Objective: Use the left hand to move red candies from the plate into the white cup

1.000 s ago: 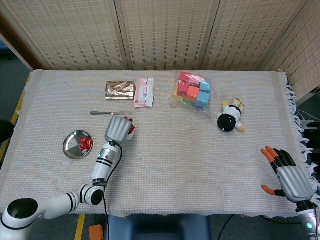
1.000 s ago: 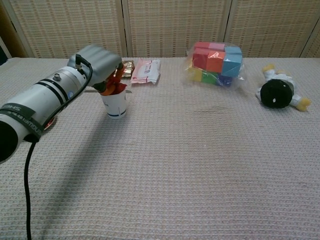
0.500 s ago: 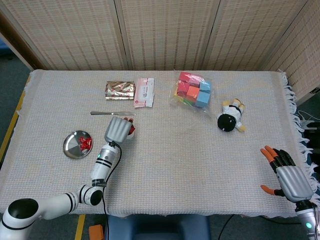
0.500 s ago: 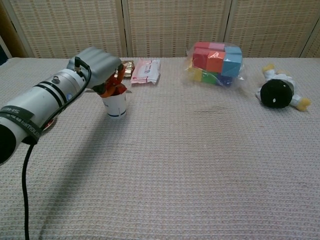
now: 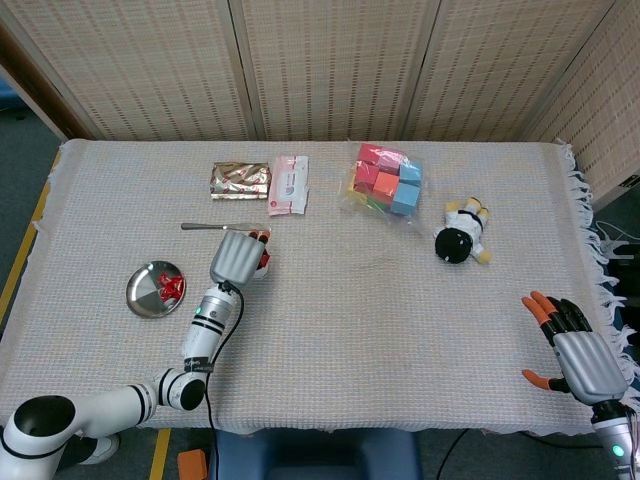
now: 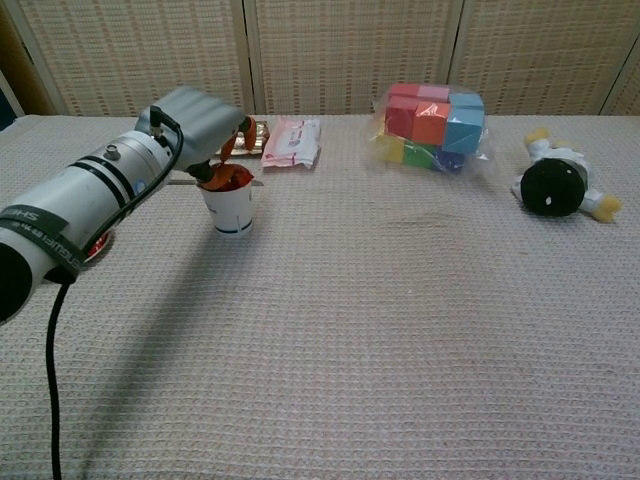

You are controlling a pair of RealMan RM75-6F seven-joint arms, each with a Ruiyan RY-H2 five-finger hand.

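Note:
A white cup (image 6: 230, 208) stands left of the table's middle, with red candy (image 6: 230, 180) showing at its rim. My left hand (image 6: 197, 122) hovers just above the cup, its orange-tipped fingers (image 6: 232, 146) lifted and apart with nothing between them. From the head view the left hand (image 5: 236, 257) hides most of the cup (image 5: 263, 264). A small metal plate (image 5: 147, 290) lies to the left and holds red candies (image 5: 172, 288). My right hand (image 5: 578, 353) rests near the table's front right corner, fingers spread and empty.
A metal utensil (image 5: 224, 226) lies just behind the cup. Further back are a gold packet (image 5: 240, 180), a pink packet (image 5: 288, 184) and a bag of coloured blocks (image 5: 386, 180). A black and white plush toy (image 5: 460, 233) lies at the right.
The left hand's fingers were curled down into the cup around red candy; now they are raised and spread, and the candy sits in the cup. The right hand has not moved.

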